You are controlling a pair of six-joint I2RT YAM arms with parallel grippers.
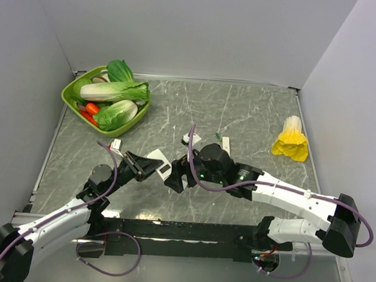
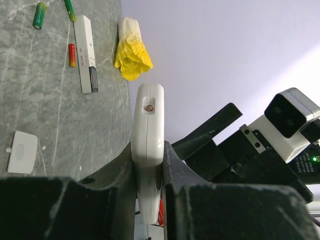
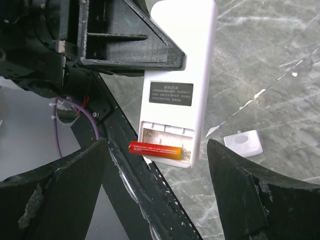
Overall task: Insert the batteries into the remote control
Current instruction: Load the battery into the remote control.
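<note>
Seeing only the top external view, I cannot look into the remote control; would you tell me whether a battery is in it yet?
Observer: Yes. The right wrist view shows one orange-red battery lying in the open compartment of the remote control.
Operator: Thank you. Where is the other one?
Observer: The left wrist view shows the second battery on the table, right beside the white-and-black bar.
Operator: And the compartment's lid?
Observer: A white cover lies flat on the table, apart from the remote control.
</note>
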